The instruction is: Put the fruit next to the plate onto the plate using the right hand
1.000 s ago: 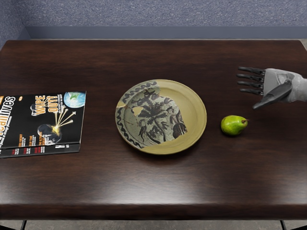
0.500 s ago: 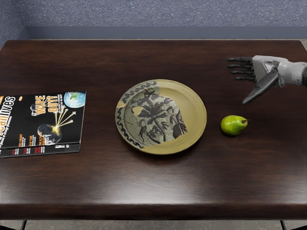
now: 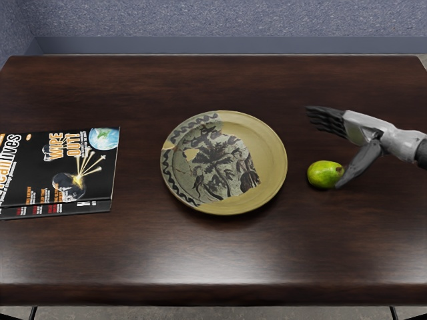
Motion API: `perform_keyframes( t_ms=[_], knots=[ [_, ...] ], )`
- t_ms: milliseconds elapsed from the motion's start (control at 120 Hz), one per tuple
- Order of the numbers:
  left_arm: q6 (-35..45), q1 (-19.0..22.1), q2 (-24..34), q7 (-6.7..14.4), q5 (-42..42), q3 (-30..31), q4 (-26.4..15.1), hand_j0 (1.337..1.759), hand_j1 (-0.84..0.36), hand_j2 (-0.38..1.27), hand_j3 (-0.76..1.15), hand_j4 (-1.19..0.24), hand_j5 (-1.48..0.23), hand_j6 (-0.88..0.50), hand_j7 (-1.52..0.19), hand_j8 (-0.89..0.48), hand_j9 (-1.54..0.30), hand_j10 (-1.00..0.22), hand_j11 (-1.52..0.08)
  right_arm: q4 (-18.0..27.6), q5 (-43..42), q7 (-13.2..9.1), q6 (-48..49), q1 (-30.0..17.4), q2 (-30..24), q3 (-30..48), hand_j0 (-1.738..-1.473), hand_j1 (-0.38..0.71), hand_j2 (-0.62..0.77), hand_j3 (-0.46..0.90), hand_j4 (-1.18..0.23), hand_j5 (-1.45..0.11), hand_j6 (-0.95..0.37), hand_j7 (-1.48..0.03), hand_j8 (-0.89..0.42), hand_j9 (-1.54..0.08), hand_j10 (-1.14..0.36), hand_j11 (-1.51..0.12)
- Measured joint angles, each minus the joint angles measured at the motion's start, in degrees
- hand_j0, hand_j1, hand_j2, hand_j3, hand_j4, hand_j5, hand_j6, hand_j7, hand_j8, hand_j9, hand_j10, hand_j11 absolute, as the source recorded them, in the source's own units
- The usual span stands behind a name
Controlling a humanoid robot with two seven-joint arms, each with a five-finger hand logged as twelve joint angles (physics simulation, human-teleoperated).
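Observation:
A green pear (image 3: pixel 325 173) lies on the dark table just right of a tan plate (image 3: pixel 270 143) painted with a dark tree pattern. My right hand (image 3: pixel 337 143) comes in from the right edge and hovers over the pear's far side. Its fingers (image 3: pixel 323 119) are spread toward the plate, and the thumb (image 3: pixel 355 167) points down beside the pear's right end. The hand is open and holds nothing. The left arm does not show.
A magazine (image 3: pixel 57 171) lies flat at the table's left edge. The table's front edge (image 3: pixel 213 293) runs along the bottom of the view, and a grey wall stands behind the table.
The right hand has moved left and down toward the pear, with the thumb now reaching beside the fruit. The pear and plate have not moved.

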Motion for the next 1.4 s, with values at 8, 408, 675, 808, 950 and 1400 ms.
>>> perform_keyframes(
  t_ms=[8, 408, 675, 808, 950, 1400],
  knots=[
    [0.00, 0.01, 0.00, 0.00, 0.00, 0.00, 0.00, 1.658, 0.35, 0.00, 0.00, 0.00, 0.00, 0.00, 0.00, 0.00, 0.00, 0.00, 0.00, -0.05, -0.02, 0.27, -0.32, -0.16, -0.02, -0.03, -1.658, -0.32, 0.00, 0.00, -0.03, -0.03, -0.03, -0.03, -0.03, -0.03, -0.03, -0.03],
    [0.00, 0.00, 0.00, 0.00, 0.00, 0.00, 0.00, 1.658, 0.35, 0.00, 0.00, 0.00, 0.00, 0.00, 0.00, 0.00, 0.00, 0.00, 0.00, -4.93, -0.25, 6.85, -11.86, -2.80, 1.60, -5.86, -1.658, -0.25, -0.01, 0.00, -0.09, -0.11, -0.09, -0.11, -0.09, -0.11, -0.09, -0.11],
    [0.00, -0.04, 0.00, 0.00, 0.00, 0.00, 0.00, 1.658, 0.35, 0.00, 0.00, 0.00, 0.00, 0.00, 0.00, 0.00, 0.00, 0.00, 0.00, -5.80, -0.24, 7.91, -12.42, -2.92, 1.89, -9.30, -1.658, -0.11, -0.04, 0.00, -0.21, -0.26, -0.21, -0.26, -0.21, -0.26, -0.21, -0.26],
    [0.00, -0.07, 0.00, 0.00, 0.00, 0.00, 0.00, 1.658, 0.35, 0.00, 0.00, 0.00, 0.00, 0.00, 0.00, 0.00, 0.00, 0.00, 0.00, -5.83, -0.24, 7.99, -12.40, -2.93, 2.07, -10.39, -1.658, -0.03, -0.05, 0.00, -0.27, -0.35, -0.27, -0.35, -0.27, -0.35, -0.27, -0.35],
    [0.00, -0.04, 0.00, 0.00, 0.00, 0.00, 0.00, 1.658, 0.35, 0.00, 0.00, 0.00, 0.00, 0.00, 0.00, 0.00, 0.00, 0.00, 0.00, -5.84, -0.22, 8.02, -12.39, -2.87, 2.28, -11.14, -1.658, 0.05, -0.06, 0.00, -0.34, -0.44, -0.34, -0.44, -0.34, -0.44, -0.34, -0.44],
    [0.00, -0.03, 0.00, 0.00, 0.00, 0.00, 0.00, 1.658, 0.35, 0.00, 0.00, 0.00, 0.00, 0.00, 0.00, 0.00, 0.00, 0.00, 0.00, -5.88, 0.04, 7.93, -11.97, -2.69, 3.26, -11.47, -1.656, 0.22, 0.06, 0.00, -0.55, -0.71, -0.55, -0.71, -0.38, -0.71, -0.35, -0.72]
  ],
)
